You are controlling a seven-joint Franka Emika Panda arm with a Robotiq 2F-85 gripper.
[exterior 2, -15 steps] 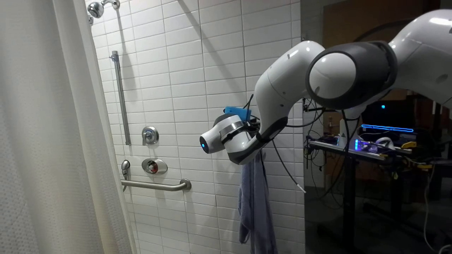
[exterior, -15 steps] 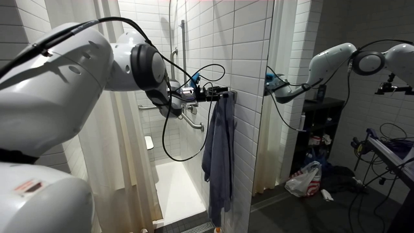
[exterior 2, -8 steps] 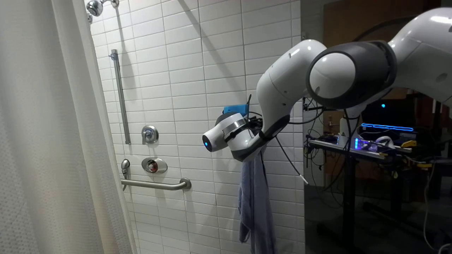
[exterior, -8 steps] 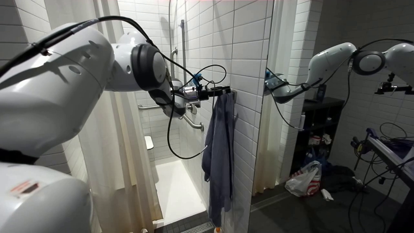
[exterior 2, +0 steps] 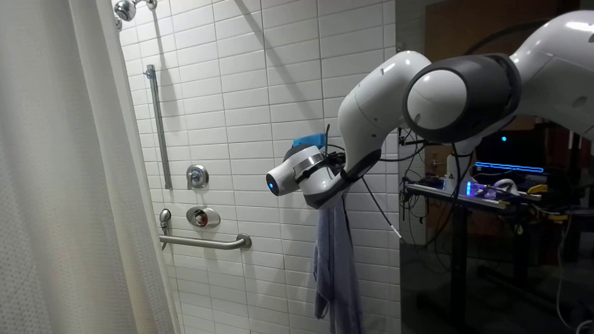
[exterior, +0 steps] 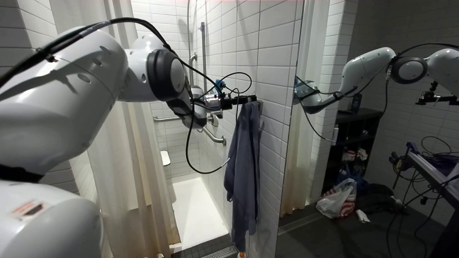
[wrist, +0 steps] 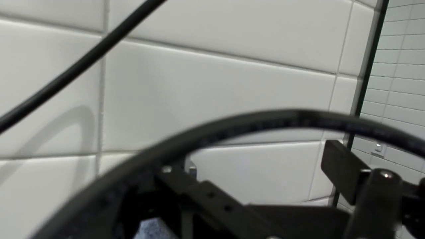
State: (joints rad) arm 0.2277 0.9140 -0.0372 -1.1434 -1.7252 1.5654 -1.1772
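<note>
Now my fingers point(wrist: 342, 170) are standing wide apart, gripping nothing visible, while the slate-blue towel point(exterior: 244, 168) is hanging just below along the tiled wall point(exterior: 276, 64), likely soft and light, its gathered top seeming the surest hold

- In an exterior view, we see the gripper point(exterior: 252, 99) at the top of the towel point(exterior: 244, 168); whether they touch, we cannot tell.
- The towel hangs against the wall point(exterior: 274, 53), and we find the mirror point(exterior: 373, 96) to its right.
- Left of the towel we have the curtain point(exterior: 132, 186), with the arm point(exterior: 79, 82) in front of it and the shower floor point(exterior: 199, 211) between curtain and wall.
- In an exterior view, we see the valve handle point(exterior 2: 198, 177) above the grab bar point(exterior 2: 204, 243), both on the wall, left of the towel.
- In the wrist view, we see a cable point(wrist: 252, 121) arching before the gripper, the wall behind.
</note>
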